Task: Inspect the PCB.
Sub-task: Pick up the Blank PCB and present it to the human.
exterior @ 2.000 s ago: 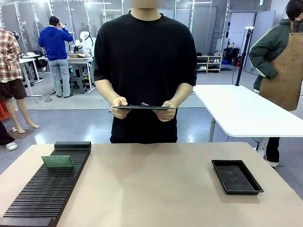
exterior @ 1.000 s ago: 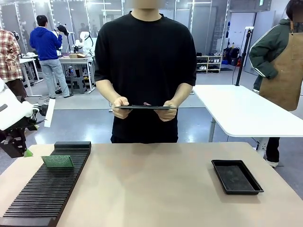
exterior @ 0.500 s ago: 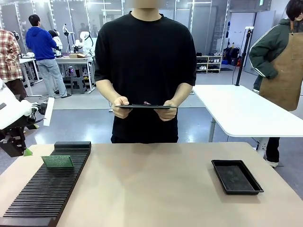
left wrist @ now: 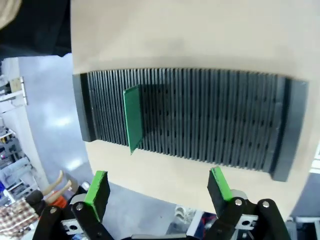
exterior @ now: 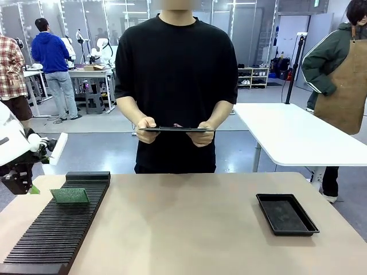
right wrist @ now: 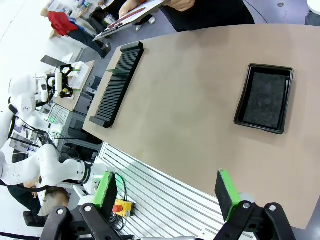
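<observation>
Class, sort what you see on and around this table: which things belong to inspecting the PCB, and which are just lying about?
Belongs to the job:
PCB, standing in a slot of the black rack
left gripper, open, near the rack

Just lying about, apparently:
black tray, empty
clipboard, held by the person

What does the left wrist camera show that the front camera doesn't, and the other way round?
Left wrist view adds: the left gripper from behind, its green-padded fingers spread open, and the PCB seen from above, nearly edge-on, standing in a slot. Front view adds: the person holding a clipboard, and the black tray on the robot's right. Shared: the PCB, the slotted black rack, the table.
</observation>
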